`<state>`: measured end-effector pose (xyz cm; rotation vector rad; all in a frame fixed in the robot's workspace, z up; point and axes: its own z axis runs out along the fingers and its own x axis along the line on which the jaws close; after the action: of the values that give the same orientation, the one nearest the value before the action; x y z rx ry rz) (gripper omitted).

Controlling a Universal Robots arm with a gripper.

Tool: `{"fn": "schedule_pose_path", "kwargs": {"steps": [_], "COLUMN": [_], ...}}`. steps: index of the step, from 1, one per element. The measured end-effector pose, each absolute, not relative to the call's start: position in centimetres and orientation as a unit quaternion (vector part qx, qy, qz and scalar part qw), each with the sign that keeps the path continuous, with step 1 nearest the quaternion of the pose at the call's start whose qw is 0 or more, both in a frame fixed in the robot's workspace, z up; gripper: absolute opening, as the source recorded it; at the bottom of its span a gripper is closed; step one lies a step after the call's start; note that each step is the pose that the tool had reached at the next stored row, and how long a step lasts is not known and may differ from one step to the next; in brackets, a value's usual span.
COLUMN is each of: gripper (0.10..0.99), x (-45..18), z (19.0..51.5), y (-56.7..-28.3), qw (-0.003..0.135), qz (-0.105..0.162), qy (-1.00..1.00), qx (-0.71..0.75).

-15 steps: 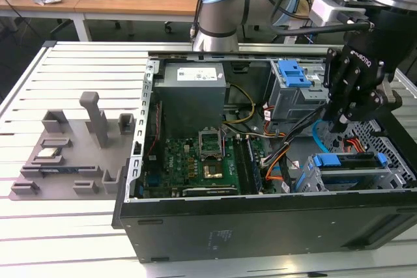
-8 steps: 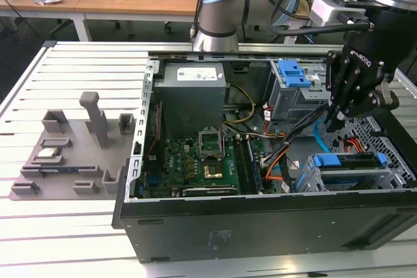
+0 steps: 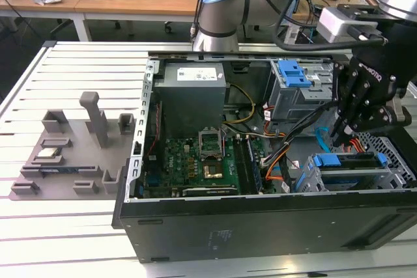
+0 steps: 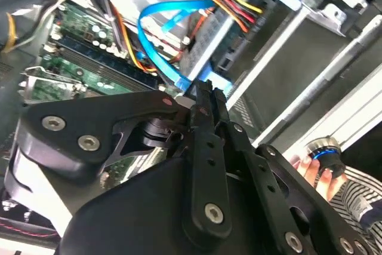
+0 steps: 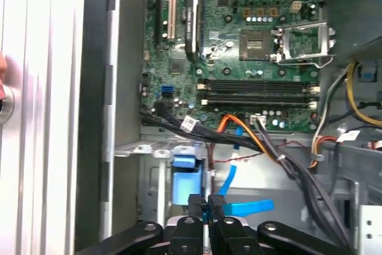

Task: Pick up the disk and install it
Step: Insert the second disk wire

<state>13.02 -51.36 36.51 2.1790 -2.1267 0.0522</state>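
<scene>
Blue-bracketed disk (image 3: 345,163) sits in the drive cage at the case's (image 3: 260,222) front corner, on the exterior view's right. Tool (image 3: 338,136) hangs just above its edge, fingers (image 5: 206,207) pressed together on the blue cable. Judgement: seating well means pushing straight along the cage rails, clear of the blue cable (image 4: 158,22) and orange wires (image 5: 250,138) nearby.

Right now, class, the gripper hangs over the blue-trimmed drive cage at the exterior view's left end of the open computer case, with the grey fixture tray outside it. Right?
Not quite. The exterior view shows the gripper over the blue-trimmed drive cage at that view's right end of the open computer case, not the left. The grey fixture tray does lie outside it.
</scene>
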Motion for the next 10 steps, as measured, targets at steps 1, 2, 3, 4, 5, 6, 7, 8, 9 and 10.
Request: {"fn": "schedule_pose_path", "kwargs": {"steps": [1, 2, 3, 4, 5, 6, 7, 8, 9, 10], "gripper": [0.161, 0.161, 0.161, 0.161, 0.161, 0.161, 0.161, 0.161, 0.161, 0.161], "x": [13.2, 13.7, 14.0, 14.3, 14.5, 14.7, 15.0, 15.1, 15.1, 15.2], "z": [36.4, 36.3, 36.2, 36.1, 36.0, 35.8, 35.4, 35.3, 35.2, 35.2], "y": [-51.5, -51.6, -51.6, -51.6, -51.6, -51.6, -51.6, -51.6, -51.7, -51.8], "qw": [0.048, 0.048, 0.048, 0.048, 0.048, 0.048, 0.048, 0.048, 0.048, 0.048], "qz": [0.017, 0.017, 0.017, 0.017, 0.017, 0.017, 0.017, 0.017, 0.017, 0.017], "qy": [-0.698, -0.698, -0.698, -0.698, -0.698, -0.698, -0.698, -0.698, -0.698, -0.698], "qx": [0.715, 0.715, 0.715, 0.715, 0.715, 0.715, 0.715, 0.715, 0.715, 0.715]}}
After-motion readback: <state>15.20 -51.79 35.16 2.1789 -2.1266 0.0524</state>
